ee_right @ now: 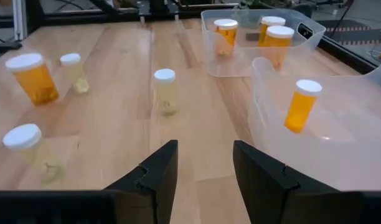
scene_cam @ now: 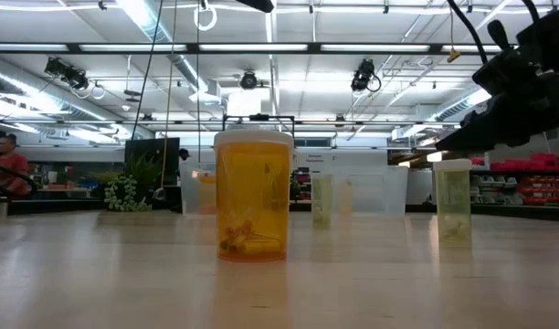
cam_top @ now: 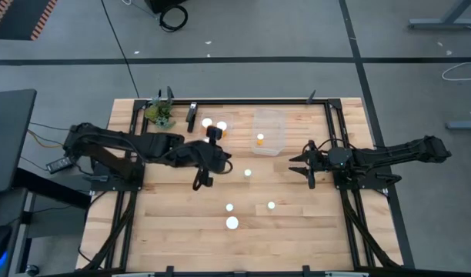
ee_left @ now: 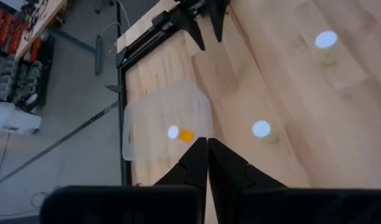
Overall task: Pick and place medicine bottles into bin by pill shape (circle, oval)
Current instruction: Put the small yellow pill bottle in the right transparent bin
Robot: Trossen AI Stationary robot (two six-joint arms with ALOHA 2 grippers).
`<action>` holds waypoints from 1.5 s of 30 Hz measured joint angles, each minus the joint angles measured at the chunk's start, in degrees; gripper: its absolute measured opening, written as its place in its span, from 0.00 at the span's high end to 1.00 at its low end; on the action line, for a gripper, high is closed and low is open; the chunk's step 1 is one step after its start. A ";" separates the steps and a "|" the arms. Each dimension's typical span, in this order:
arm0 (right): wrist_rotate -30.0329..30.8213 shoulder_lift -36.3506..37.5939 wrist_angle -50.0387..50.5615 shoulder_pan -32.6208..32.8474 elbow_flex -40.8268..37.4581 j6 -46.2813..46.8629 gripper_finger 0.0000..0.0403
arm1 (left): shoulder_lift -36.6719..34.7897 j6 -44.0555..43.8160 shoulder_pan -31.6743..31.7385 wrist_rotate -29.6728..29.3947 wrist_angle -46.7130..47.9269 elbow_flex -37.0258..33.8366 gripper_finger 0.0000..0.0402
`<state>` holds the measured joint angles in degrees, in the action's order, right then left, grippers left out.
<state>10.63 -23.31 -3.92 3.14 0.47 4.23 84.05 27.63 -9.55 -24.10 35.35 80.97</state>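
High view: left gripper (cam_top: 202, 178) over mid-table, fingers pressed together, holding nothing.
Right gripper (ee_right: 203, 171): moving at the right side, jaws slightly apart, empty.
Bottles: four loose on the boards (cam_top: 232, 223); four orange bottles (cam_top: 260, 139) inside the two clear bins (cam_top: 271, 117).

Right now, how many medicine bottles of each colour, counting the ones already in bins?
orange bottles: 5
pale yellowish bottles: 3
Total: 8
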 joint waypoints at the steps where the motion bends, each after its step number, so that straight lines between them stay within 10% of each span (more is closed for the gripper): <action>1: 0.02 0.00 -0.25 0.00 0.00 0.30 0.60 | -0.18 0.07 0.70 0.65 -0.84 0.01 0.96; 8: -0.10 0.00 -8.60 0.00 0.00 11.41 0.60 | -0.18 5.26 8.13 13.74 -7.45 -4.18 0.96; 26: -9.18 -7.05 -37.86 0.02 1.62 13.95 0.60 | -10.87 1.54 11.86 21.51 -11.42 -11.14 0.97; 45: -6.42 -42.29 -18.25 -0.37 37.23 -1.04 0.60 | -33.15 -3.06 13.45 21.41 -22.93 -26.56 0.95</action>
<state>4.21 -65.60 -22.17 2.76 37.70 3.20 50.90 24.56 3.90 -2.68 12.43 54.41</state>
